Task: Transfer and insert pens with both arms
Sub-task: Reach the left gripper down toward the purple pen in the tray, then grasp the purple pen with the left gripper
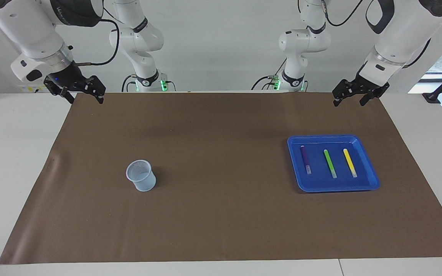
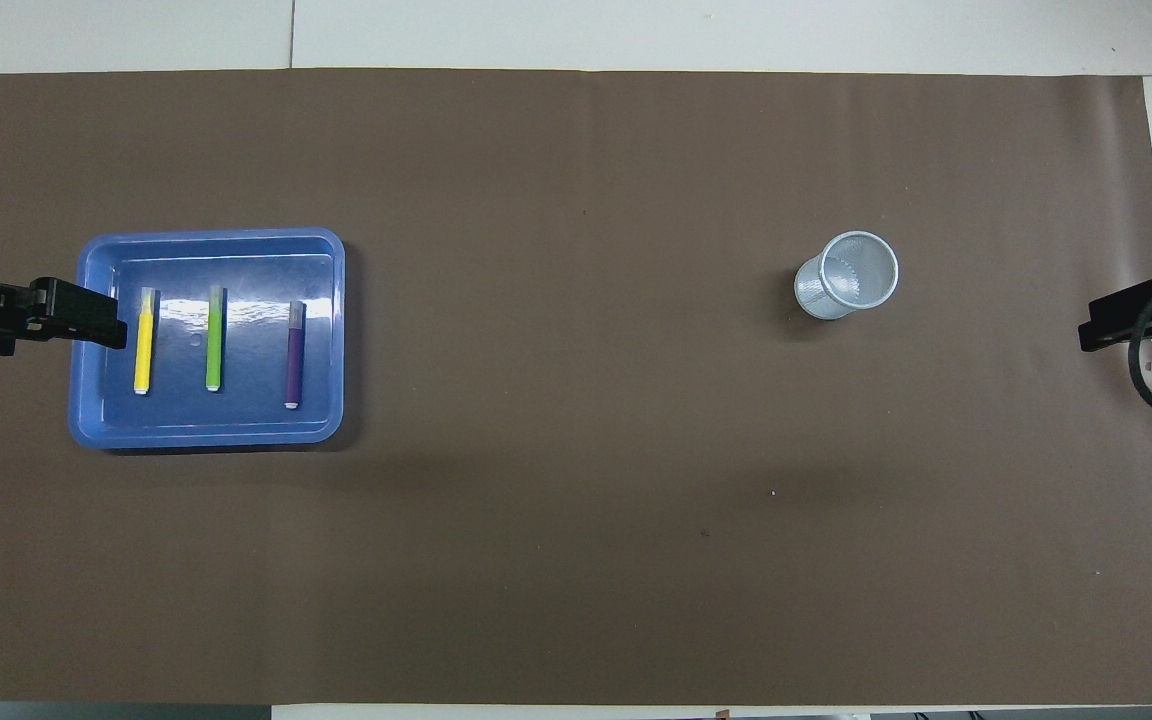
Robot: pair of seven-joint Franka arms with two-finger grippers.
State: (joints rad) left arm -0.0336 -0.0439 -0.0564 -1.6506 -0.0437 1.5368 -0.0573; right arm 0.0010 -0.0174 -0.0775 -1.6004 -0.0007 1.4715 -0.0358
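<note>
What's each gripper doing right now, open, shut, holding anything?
Left gripper: open, empty, raised at the left arm's end of the table.
Right gripper: open, empty, raised at the right arm's end.

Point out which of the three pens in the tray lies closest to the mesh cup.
The purple pen. In the blue tray it lies at the side toward the mesh cup; the green pen is in the middle and the yellow pen farthest from the cup.
</note>
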